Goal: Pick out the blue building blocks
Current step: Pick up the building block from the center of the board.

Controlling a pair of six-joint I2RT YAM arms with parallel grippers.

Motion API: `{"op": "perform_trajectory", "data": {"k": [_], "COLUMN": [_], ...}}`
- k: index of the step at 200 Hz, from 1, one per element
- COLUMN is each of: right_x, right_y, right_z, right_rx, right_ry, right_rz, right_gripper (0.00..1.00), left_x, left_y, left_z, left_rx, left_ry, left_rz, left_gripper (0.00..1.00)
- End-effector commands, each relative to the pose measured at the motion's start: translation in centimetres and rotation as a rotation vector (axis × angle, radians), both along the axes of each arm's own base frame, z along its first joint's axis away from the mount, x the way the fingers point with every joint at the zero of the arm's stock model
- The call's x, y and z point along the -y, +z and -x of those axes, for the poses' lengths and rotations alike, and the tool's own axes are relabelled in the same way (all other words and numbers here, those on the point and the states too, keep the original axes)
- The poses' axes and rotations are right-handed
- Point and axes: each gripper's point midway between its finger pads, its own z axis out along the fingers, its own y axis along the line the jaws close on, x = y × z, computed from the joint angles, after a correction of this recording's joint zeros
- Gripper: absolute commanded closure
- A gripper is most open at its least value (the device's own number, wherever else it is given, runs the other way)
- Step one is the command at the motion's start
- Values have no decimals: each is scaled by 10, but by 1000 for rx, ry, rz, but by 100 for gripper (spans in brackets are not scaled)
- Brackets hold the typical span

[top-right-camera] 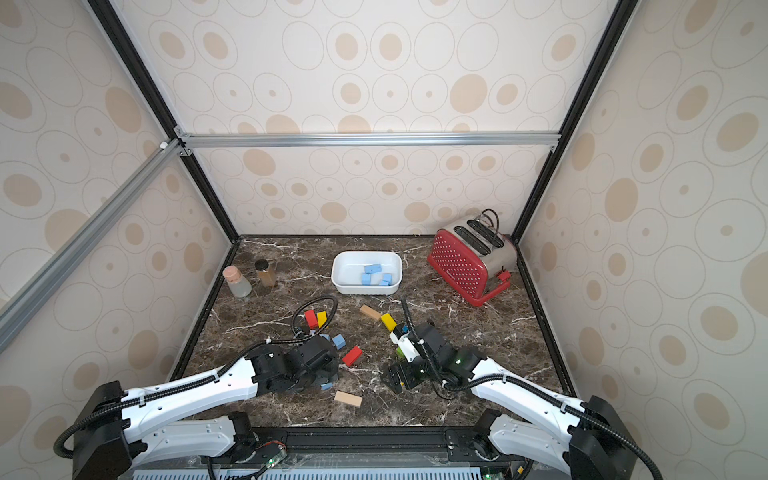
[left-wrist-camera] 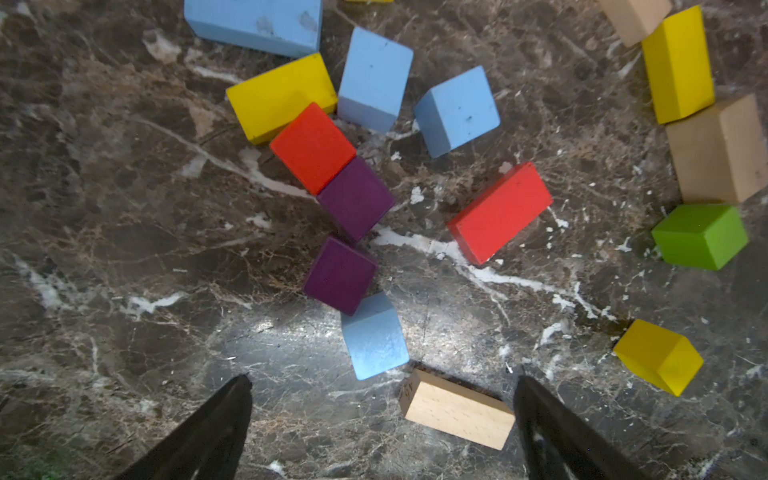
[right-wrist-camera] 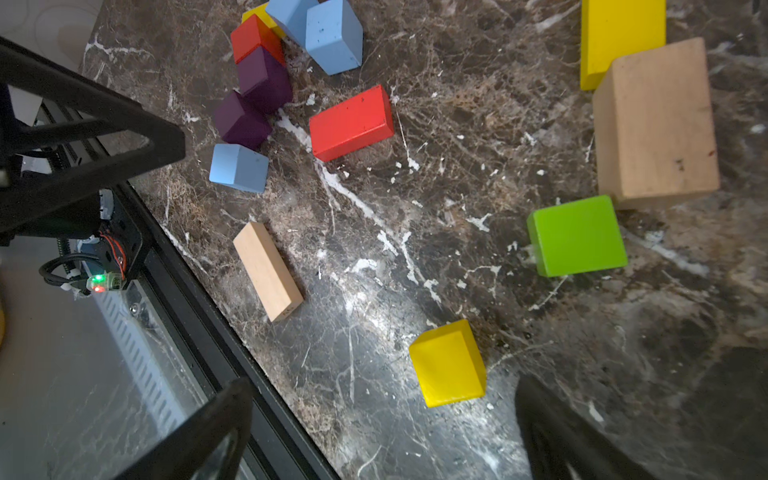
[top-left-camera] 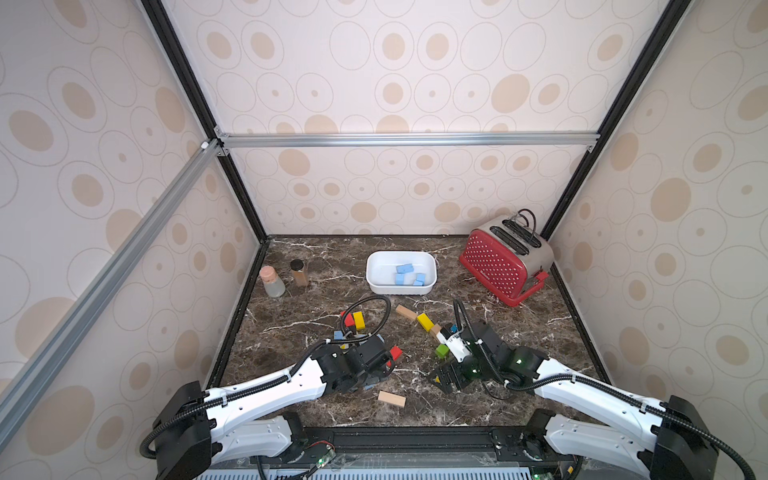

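Several blue building blocks [top-left-camera: 409,274] lie in the white tub [top-left-camera: 376,266] at the back, in both top views. More stay on the marble. A blue cube [left-wrist-camera: 376,338] sits just ahead of my open left gripper [left-wrist-camera: 384,384], touching a purple cube [left-wrist-camera: 340,274]. Farther off lie two blue blocks [left-wrist-camera: 374,79] [left-wrist-camera: 457,110] and a blue bar [left-wrist-camera: 253,23]. The right wrist view shows the near blue cube [right-wrist-camera: 239,168] too. My right gripper [right-wrist-camera: 384,384] hangs open and empty over the marble, with a yellow cube [right-wrist-camera: 449,361] between its fingers' line.
A tan bar [left-wrist-camera: 457,409] lies on the marble near the left gripper. Red [left-wrist-camera: 500,212], yellow [left-wrist-camera: 280,95], green [right-wrist-camera: 575,237] and tan [right-wrist-camera: 656,124] blocks are scattered around. A red toaster [top-left-camera: 505,259] stands back right, two jars [top-left-camera: 272,280] [top-left-camera: 299,272] back left. The table's front rail [right-wrist-camera: 232,332] is close.
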Motion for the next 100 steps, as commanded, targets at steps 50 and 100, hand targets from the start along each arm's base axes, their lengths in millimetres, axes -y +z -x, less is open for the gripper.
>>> {"op": "perform_trajectory", "data": {"k": [50,100], "right_x": [-1,-4], "right_y": [-9,-13], "right_z": [4,7], "right_rx": [-5,-6], "right_ry": [-6,24], "right_rz": [-25,-39], "right_gripper": [0,0], "left_x": [6,10], "left_y": [-22,-35], "left_z": [6,0], "left_rx": [-73,-109], "left_ry": [39,52], "left_rz": [-8,10], "left_gripper": [7,15]}}
